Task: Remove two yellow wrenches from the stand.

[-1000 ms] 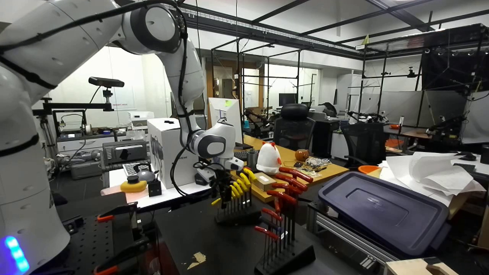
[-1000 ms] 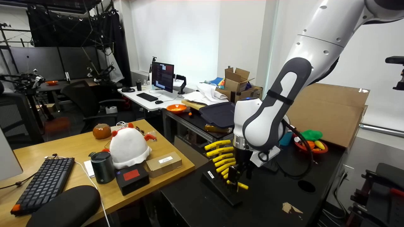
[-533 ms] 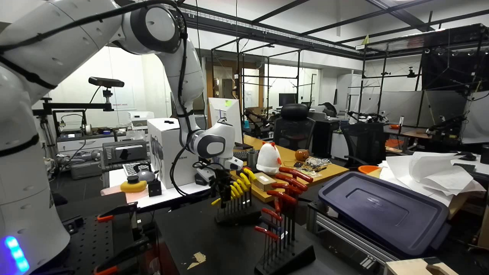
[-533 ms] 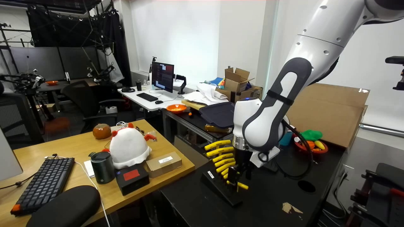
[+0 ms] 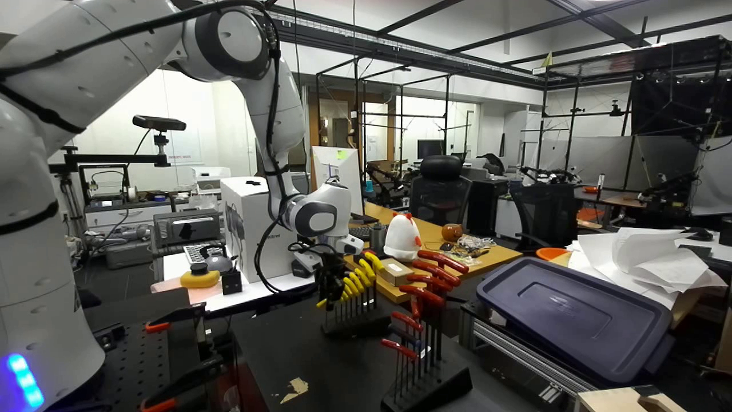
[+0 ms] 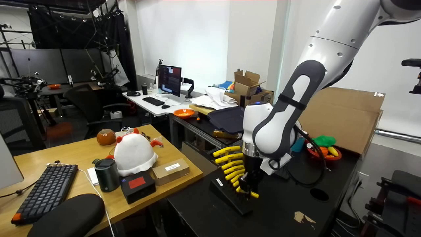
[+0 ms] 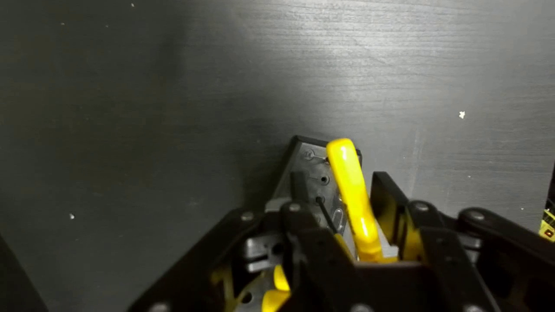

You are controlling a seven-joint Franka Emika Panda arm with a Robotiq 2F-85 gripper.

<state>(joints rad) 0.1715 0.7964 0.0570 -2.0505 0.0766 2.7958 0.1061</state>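
Observation:
Several yellow wrenches (image 6: 228,158) stand fanned in the black stand (image 6: 227,197), seen in both exterior views. My gripper (image 7: 340,180) is low over the front end of this stand (image 7: 310,167). A yellow wrench handle (image 7: 349,186) lies between its fingers, close to the right one, while a visible gap parts it from the left one. More yellow handles (image 7: 275,297) show beyond the left finger, partly covered by it. In an exterior view the end of a low yellow handle (image 6: 254,195) pokes out past the gripper. The lower shafts are mostly hidden there.
A second black rack (image 5: 429,383) with red-handled tools (image 5: 423,294) stands on the same black table. Beside the table are a dark-blue plastic lid (image 5: 572,315) and a wooden desk (image 6: 72,148) with a white plush toy (image 6: 133,153) and small boxes.
The gripper's fingers have drawn nearer to each other around the front wrench. The arm has kept almost the same place, and the wrenches have not visibly left the stand.

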